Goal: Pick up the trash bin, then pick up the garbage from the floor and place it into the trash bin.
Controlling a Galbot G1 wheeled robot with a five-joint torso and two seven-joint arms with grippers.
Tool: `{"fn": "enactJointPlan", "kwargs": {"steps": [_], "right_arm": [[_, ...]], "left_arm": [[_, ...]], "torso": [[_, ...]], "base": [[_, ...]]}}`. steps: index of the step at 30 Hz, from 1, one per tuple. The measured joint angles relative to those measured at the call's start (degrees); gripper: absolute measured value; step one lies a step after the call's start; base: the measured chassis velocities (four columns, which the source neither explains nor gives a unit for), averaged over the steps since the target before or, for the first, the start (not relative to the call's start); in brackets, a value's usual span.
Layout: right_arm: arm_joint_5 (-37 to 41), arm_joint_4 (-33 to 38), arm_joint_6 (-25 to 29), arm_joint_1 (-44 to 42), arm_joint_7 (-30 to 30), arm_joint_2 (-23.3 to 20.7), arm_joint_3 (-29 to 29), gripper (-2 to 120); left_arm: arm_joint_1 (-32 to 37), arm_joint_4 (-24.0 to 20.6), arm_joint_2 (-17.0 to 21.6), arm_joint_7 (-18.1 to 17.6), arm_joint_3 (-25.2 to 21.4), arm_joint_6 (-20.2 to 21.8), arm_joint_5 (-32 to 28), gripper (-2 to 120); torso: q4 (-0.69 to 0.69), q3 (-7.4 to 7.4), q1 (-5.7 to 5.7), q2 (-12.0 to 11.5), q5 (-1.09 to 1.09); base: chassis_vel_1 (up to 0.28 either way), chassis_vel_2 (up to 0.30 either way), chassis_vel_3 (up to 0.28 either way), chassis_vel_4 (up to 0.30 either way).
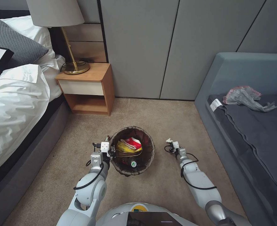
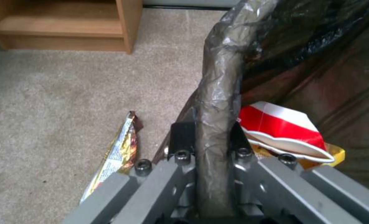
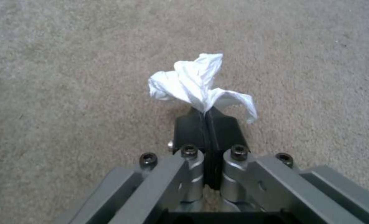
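Right tool point(image 3: 207, 116) pinches white wad point(image 3: 192, 82).

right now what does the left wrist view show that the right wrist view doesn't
Left wrist view alone: the left hand shut on the bag-covered rim of the trash bin, a red-and-white paper cup inside the bin, a snack wrapper lying outside it, and the nightstand. Right wrist view alone: the right hand shut on a white wad. Both share the beige carpet.
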Motion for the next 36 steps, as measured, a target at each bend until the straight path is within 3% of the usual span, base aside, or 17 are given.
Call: {"fn": "enactJointPlan", "kwargs": {"steps": [8, 11, 12, 15, 16, 19, 20, 22, 23, 26, 32, 36], "right_arm": [[0.2, 3.8, 2.3, -1.9, 0.8, 0.0, 0.6, 0], [1.7, 13.3, 7.9, -5.9, 0.6, 0.0, 1.5, 0], [1.7, 13.3, 7.9, -5.9, 0.6, 0.0, 1.5, 0], [7.0, 26.3, 14.6, -10.6, -6.5, -0.4, 2.1, 0], [7.0, 26.3, 14.6, -10.6, -6.5, -0.4, 2.1, 0], [14.9, 40.6, 19.8, -16.3, -20.3, -1.2, 2.5, 0], [14.9, 40.6, 19.8, -16.3, -20.3, -1.2, 2.5, 0], [18.4, 49.8, 19.8, -20.0, -27.8, -2.2, 1.9, 0], [18.4, 49.8, 19.8, -20.0, -27.8, -2.2, 1.9, 0], [18.7, 58.5, 17.5, -23.5, -30.5, -4.3, -1.9, 0], [17.0, 59.9, 15.5, -24.6, -29.4, -7.0, -8.7, 0], [14.2, 56.3, 15.6, -24.6, -28.9, -7.3, -11.5, 0]], "left_arm": [[0.0, 0.3, 0.0, 0.0, -0.2, 0.0, 0.0, 2], [0.0, 0.7, -0.1, 0.0, -0.2, 0.0, 0.0, 2], [0.0, 0.7, -0.1, 0.0, -0.2, 0.0, 0.0, 2], [0.0, 1.0, -0.1, 0.0, -0.1, 0.0, 0.0, 2], [0.0, 1.0, -0.1, 0.0, -0.1, 0.0, 0.0, 2], [0.1, 1.1, 0.1, 0.0, 0.0, 0.0, 0.0, 2], [0.1, 1.1, 0.1, 0.0, 0.0, 0.0, 0.0, 2], [0.1, 1.2, 0.2, 0.1, 0.6, 0.0, 0.1, 2], [0.1, 1.2, 0.2, 0.1, 0.6, 0.0, 0.1, 2], [0.0, 1.3, 0.0, 0.2, 0.9, 0.0, 0.2, 2], [-0.1, 1.2, -0.1, 0.3, 1.0, 0.0, 0.2, 2], [-0.1, 0.9, -0.2, 0.3, 1.0, 0.0, 0.2, 2]], "torso": [[0.0, 0.0, 0.0, 0.0, 0.0], [0.01, -0.01, 0.0, 0.0, 0.0], [0.01, -0.01, 0.0, 0.0, 0.0], [0.01, -0.01, 0.0, 0.0, -0.02], [0.01, -0.01, 0.0, 0.0, -0.02], [0.02, -0.01, 0.0, 0.0, 0.01], [0.02, -0.01, 0.0, 0.0, 0.01], [-0.01, -0.01, 0.0, 0.0, -0.02], [-0.01, -0.01, 0.0, 0.0, -0.02], [-0.01, -0.01, -0.01, 0.0, -0.02], [0.0, -0.01, 0.0, 0.0, -0.01], [0.0, -0.01, 0.0, 0.0, 0.0]], "base": [[0.0, 0.0, 0.0, 0.0], [0.0, 0.0, 0.0, 0.0], [0.0, 0.0, 0.0, 0.0], [0.0, 0.0, 0.0, 0.0], [0.0, 0.0, 0.0, 0.0], [0.0, 0.0, 0.0, 0.0], [0.0, 0.0, 0.0, 0.0], [0.0, 0.0, 0.0, 0.0], [0.0, 0.0, 0.0, 0.0], [0.0, 0.0, 0.0, 0.0], [0.0, 0.0, 0.0, 0.0], [0.0, 0.0, 0.0, 0.0]]}}
